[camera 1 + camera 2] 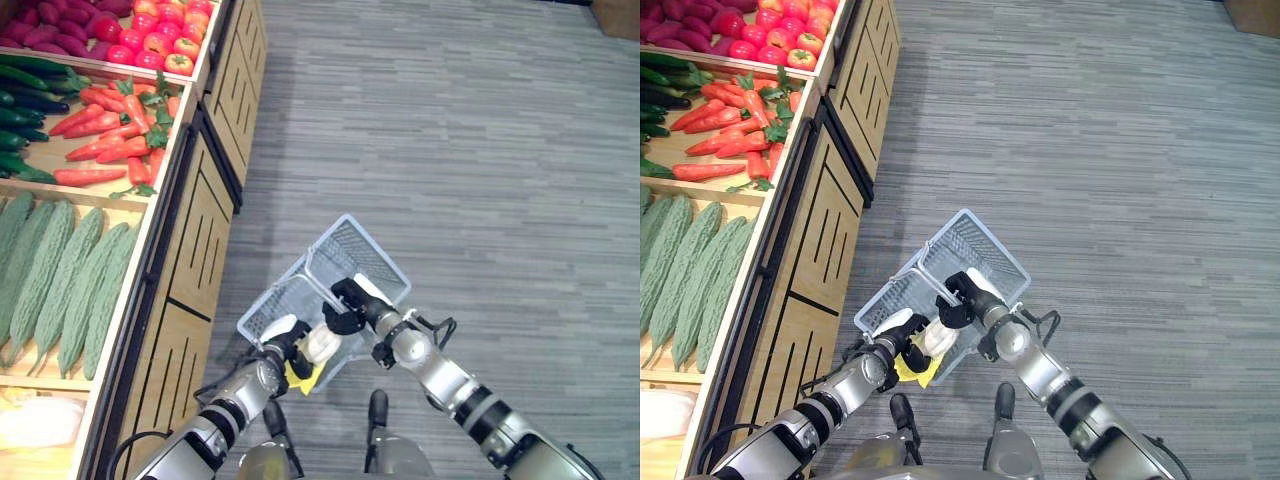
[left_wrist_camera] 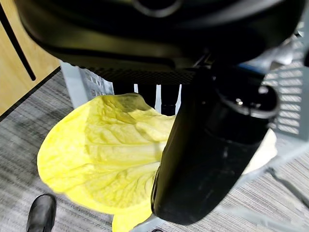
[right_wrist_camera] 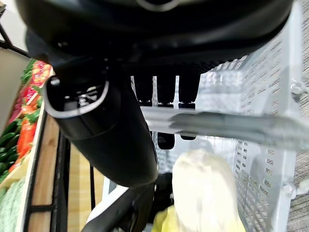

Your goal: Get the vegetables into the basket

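Grey plastic basket (image 1: 352, 250), frame centre: handle (image 3: 227, 123) clenched by right hand (image 1: 350, 300). Left hand (image 1: 283, 340) grasping yellow-leaved, pale-stalked cabbage (image 2: 104, 154) at basket's near rim.

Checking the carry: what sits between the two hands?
In the left eye view, a pale yellow cabbage in the left hand, beside the right hand on the basket handle.

Wooden produce stand (image 1: 195, 235) at left, panelled front; grey plank floor (image 1: 480, 150); brown box (image 1: 615, 15) far corner
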Tool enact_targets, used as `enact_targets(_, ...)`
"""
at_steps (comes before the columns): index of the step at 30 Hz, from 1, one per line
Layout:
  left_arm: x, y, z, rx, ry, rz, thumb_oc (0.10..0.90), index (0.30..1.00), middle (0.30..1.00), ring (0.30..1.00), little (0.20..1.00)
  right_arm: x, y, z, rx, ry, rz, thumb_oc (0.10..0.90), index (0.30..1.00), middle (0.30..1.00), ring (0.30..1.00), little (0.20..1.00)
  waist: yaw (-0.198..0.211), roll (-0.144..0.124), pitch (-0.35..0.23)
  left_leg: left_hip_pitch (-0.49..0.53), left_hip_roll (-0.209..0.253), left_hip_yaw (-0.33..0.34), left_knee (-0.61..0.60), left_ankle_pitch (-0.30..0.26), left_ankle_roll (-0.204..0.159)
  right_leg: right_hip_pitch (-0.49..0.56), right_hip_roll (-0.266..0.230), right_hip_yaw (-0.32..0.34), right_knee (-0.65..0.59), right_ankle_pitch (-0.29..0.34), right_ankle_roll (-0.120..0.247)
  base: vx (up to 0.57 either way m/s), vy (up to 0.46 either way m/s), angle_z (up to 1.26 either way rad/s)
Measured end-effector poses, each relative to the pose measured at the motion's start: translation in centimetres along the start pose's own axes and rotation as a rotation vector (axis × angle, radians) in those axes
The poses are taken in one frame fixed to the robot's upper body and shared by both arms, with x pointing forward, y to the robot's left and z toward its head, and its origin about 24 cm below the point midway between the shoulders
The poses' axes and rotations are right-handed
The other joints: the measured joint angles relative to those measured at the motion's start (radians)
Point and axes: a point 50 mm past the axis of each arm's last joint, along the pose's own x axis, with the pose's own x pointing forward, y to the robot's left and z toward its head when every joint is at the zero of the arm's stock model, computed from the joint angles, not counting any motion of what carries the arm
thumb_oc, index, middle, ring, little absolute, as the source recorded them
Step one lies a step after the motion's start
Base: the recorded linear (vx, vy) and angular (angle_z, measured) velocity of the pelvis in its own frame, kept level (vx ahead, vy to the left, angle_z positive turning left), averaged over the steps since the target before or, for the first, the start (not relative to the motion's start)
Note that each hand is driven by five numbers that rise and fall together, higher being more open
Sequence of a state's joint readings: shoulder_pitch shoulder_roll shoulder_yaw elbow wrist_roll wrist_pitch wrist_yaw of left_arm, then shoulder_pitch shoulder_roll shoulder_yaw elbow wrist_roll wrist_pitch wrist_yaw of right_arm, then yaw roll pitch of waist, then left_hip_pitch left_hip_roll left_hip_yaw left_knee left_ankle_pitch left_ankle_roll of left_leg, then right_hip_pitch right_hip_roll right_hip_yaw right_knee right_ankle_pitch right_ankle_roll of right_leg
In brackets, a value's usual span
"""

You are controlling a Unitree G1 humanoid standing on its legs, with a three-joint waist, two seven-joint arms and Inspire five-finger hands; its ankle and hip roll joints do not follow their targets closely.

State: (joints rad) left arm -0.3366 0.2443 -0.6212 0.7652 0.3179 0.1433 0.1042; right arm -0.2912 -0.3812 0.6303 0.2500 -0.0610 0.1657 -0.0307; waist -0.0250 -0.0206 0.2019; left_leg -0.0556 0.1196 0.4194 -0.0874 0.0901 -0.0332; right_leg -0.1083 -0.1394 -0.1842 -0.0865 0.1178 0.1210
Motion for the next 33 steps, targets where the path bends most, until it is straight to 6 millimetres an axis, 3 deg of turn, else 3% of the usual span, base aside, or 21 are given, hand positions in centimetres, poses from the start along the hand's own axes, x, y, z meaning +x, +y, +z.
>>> enact_targets(8,-0.2,1.9,-0.3,-0.062,0.001,0.048,0.400,0.300,0.300,0.300,0.300,-3.2,-1.2,-1.0,0.047,-0.015,0.009,0.400,0.300,0.300,0.300,0.300,-0.019,-0.009,0.017,0.001,0.008,0.016,0.000,0.000,-0.008,-0.010,0.008,0.016,0.000,0.001,-0.001,0.00,-0.015,-0.07)
enact_targets(9,-0.2,1.9,-0.3,-0.061,-0.002,0.045,0.445,0.363,0.363,0.363,0.363,-3.4,-1.1,-1.1,0.050,-0.014,0.019,0.400,0.300,0.300,0.300,0.300,-0.018,-0.009,0.018,0.001,0.008,0.017,0.000,0.000,-0.008,-0.010,0.008,0.017,0.000,0.001,-0.001,0.00,-0.003,-0.06)
enact_targets(10,-0.2,1.9,-0.2,-0.063,-0.006,0.041,0.643,0.640,0.640,0.640,0.640,-3.6,-0.9,-1.3,0.070,-0.010,0.039,0.400,0.300,0.300,0.300,0.300,-0.019,-0.009,0.020,0.001,0.008,0.020,0.000,0.000,-0.008,-0.012,0.009,0.017,0.000,0.002,-0.002,0.00,-0.020,-0.10)
enact_targets(11,-0.2,1.8,-0.3,-0.066,-0.002,0.034,0.900,1.000,1.000,1.000,1.000,-4.2,-0.6,-1.4,0.079,-0.010,0.069,0.400,0.300,0.300,0.300,0.300,-0.019,-0.008,0.024,0.002,0.011,0.026,0.000,0.000,-0.008,-0.015,0.012,0.020,0.000,0.002,-0.002,0.00,-0.023,-0.10)
enact_targets(13,-0.8,0.6,-2.2,-0.076,0.007,0.017,0.900,1.000,1.000,1.000,1.000,-4.7,-1.0,-1.4,0.059,-0.015,0.099,0.400,0.300,0.300,0.300,0.300,-0.015,-0.004,0.027,0.007,0.015,0.031,0.000,-0.002,-0.011,-0.013,0.014,0.022,0.000,0.003,-0.002,0.00,-0.015,-0.09)
enact_targets(18,-1.5,-2.6,-2.7,-0.008,0.012,-0.102,0.900,1.000,1.000,1.000,1.000,-5.3,-0.1,-1.9,0.074,-0.001,0.160,0.400,0.300,0.300,0.300,0.300,-0.006,0.013,0.039,0.015,0.017,0.031,0.000,-0.003,-0.013,-0.005,0.014,0.021,0.000,0.003,-0.002,0.00,0.000,0.00)
enact_targets(24,-1.7,-3.0,-2.8,0.049,0.006,-0.130,0.900,1.000,1.000,1.000,1.000,-5.6,0.1,-3.0,0.045,0.044,0.138,0.400,0.300,0.300,0.300,0.300,-0.012,0.032,0.049,0.028,0.016,0.031,-0.001,-0.001,-0.014,0.007,0.011,0.021,-0.005,0.002,-0.002,0.00,0.000,0.00)
enact_targets(33,-2.1,-4.5,-2.3,0.097,-0.020,-0.210,0.900,1.000,1.000,1.000,1.000,-5.0,0.7,-6.7,0.009,0.209,0.071,0.400,0.300,0.300,0.300,0.300,-0.018,0.072,0.042,0.051,0.013,0.030,-0.001,-0.001,-0.014,0.031,0.007,0.020,-0.005,0.002,-0.002,0.00,0.000,0.00)
